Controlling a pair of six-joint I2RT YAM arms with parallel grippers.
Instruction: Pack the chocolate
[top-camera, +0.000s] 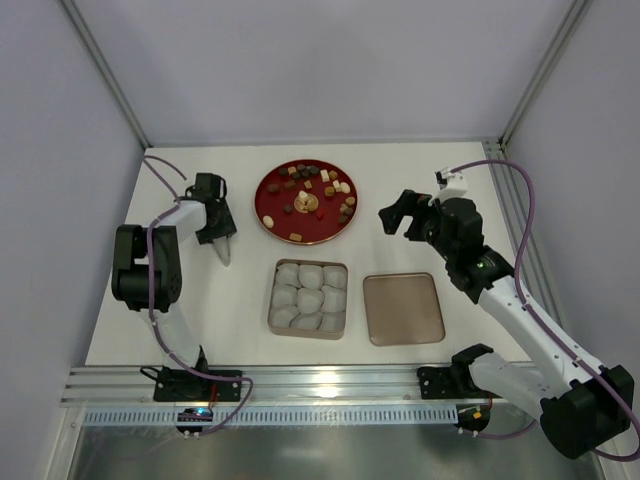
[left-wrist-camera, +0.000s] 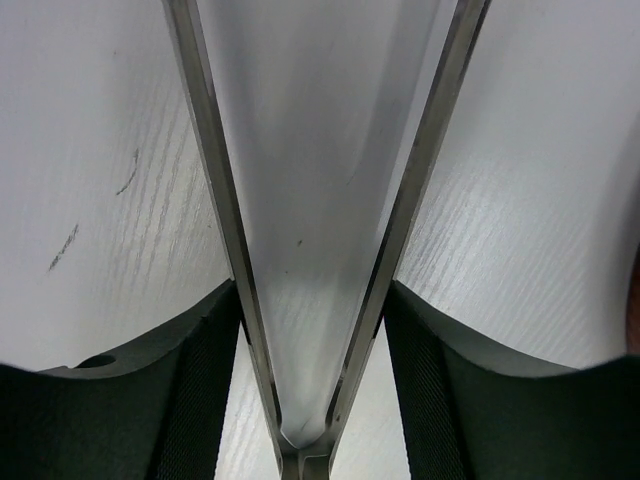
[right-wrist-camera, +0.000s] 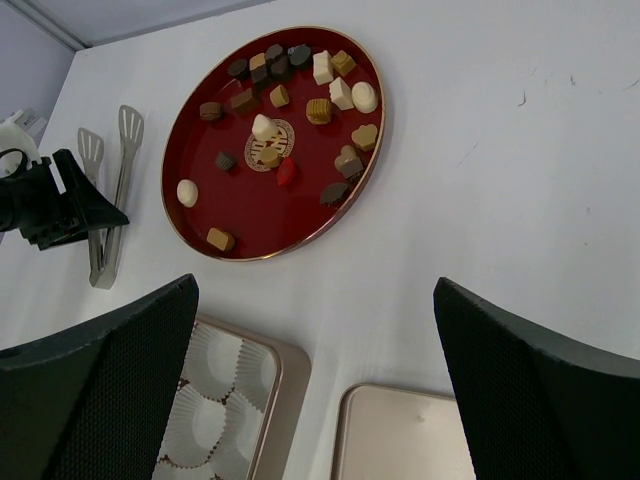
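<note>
The chocolate (top-camera: 325, 177) lies as many small brown, tan and cream pieces on a red plate (top-camera: 262, 210), also seen in the right wrist view (right-wrist-camera: 322, 68). My left gripper (top-camera: 218, 236) points down left of the plate, its fingertips (left-wrist-camera: 225, 300) closed against the two arms of metal tongs (left-wrist-camera: 240, 300), whose joint sits between my fingers. The tongs (top-camera: 225, 252) stay low by the table; they also show in the right wrist view (right-wrist-camera: 123, 165). My right gripper (top-camera: 398, 218) hovers open and empty right of the plate, and in its own view (right-wrist-camera: 315, 285) nothing is between the fingers.
A gold tin (top-camera: 272, 300) filled with crinkled white paper cups (top-camera: 308, 295) stands in front of the plate. Its flat lid (top-camera: 403, 308) lies to its right. Both sit below my right gripper, the tin (right-wrist-camera: 290, 360) and the lid (right-wrist-camera: 410, 440). Frame posts stand at the back corners.
</note>
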